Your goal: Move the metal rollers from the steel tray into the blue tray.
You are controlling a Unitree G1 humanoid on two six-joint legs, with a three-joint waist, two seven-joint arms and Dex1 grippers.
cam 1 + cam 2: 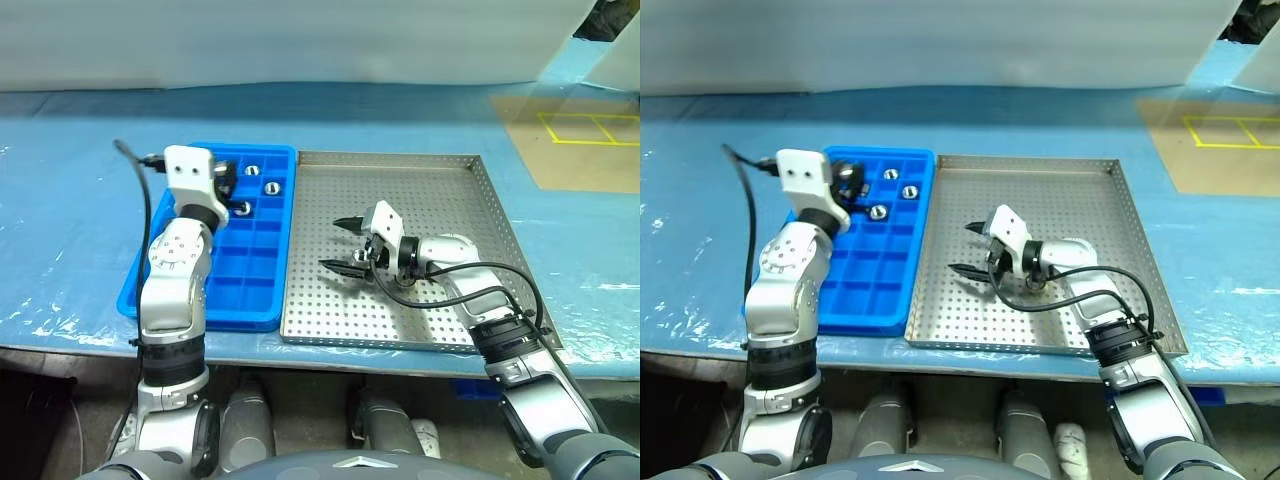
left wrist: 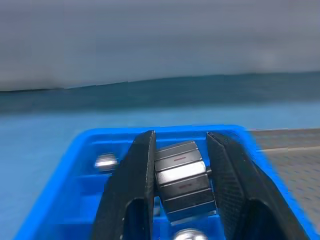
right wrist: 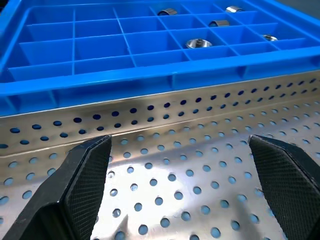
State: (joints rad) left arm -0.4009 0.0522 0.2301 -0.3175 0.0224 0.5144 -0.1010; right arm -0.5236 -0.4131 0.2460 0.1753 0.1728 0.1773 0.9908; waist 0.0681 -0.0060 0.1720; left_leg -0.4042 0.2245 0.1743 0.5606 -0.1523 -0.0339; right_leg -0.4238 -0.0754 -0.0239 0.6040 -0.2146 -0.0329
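Observation:
The blue tray (image 1: 245, 280) lies on the table to the left of the steel tray (image 1: 420, 200), their long sides touching. Five metal rollers (image 1: 271, 187) sit in compartments at the blue tray's far end, and they appear again in the right wrist view (image 3: 198, 43). My left gripper (image 1: 228, 180) hovers above that far end, shut on one metal roller (image 2: 182, 180) clamped between its two fingers. My right gripper (image 1: 333, 243) is low over the middle of the steel tray, pointing toward the blue tray, with its jaws wide open and nothing between them (image 3: 179, 145).
The table (image 1: 60, 230) is covered with a blue plastic sheet. A white wall (image 1: 300, 40) runs along the back. At the far right is a brown patch with yellow tape lines (image 1: 590, 130). A black cable (image 1: 147, 215) loops off my left arm.

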